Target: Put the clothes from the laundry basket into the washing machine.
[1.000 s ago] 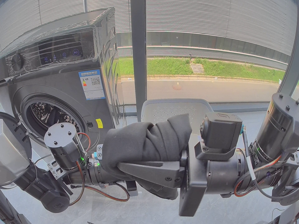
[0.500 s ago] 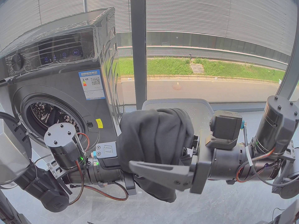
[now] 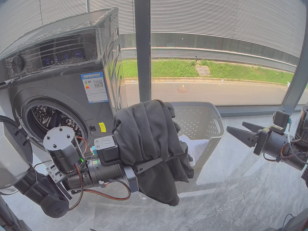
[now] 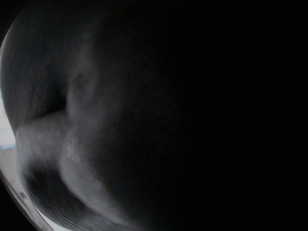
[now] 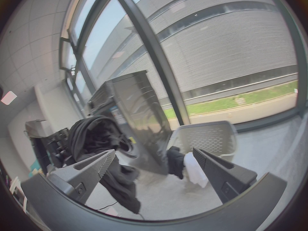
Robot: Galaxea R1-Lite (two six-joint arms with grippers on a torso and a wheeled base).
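Note:
A dark grey garment (image 3: 149,135) is bunched over my left gripper (image 3: 150,165) and hangs down from it, just right of the washing machine (image 3: 64,81). One grey finger (image 3: 146,166) shows under the cloth. In the left wrist view the dark fabric (image 4: 96,113) covers the lens. The drum opening (image 3: 51,119) is open, left of the garment. My right gripper (image 3: 235,127) is open and empty, off to the right of the laundry basket (image 3: 208,119). The right wrist view has its open gripper (image 5: 154,158) facing the garment (image 5: 93,135) and the basket (image 5: 208,135).
The white basket stands on the floor by the window and holds a white cloth (image 3: 196,146) and a dark piece (image 5: 175,161) over its near edge. The machine's open door (image 3: 12,151) sits at the far left. Bare grey floor (image 3: 243,190) lies between the arms.
My right gripper has let go of the dark garment, opened, and drawn back to the right. The garment now hangs on the left gripper, and the basket behind has come into sight.

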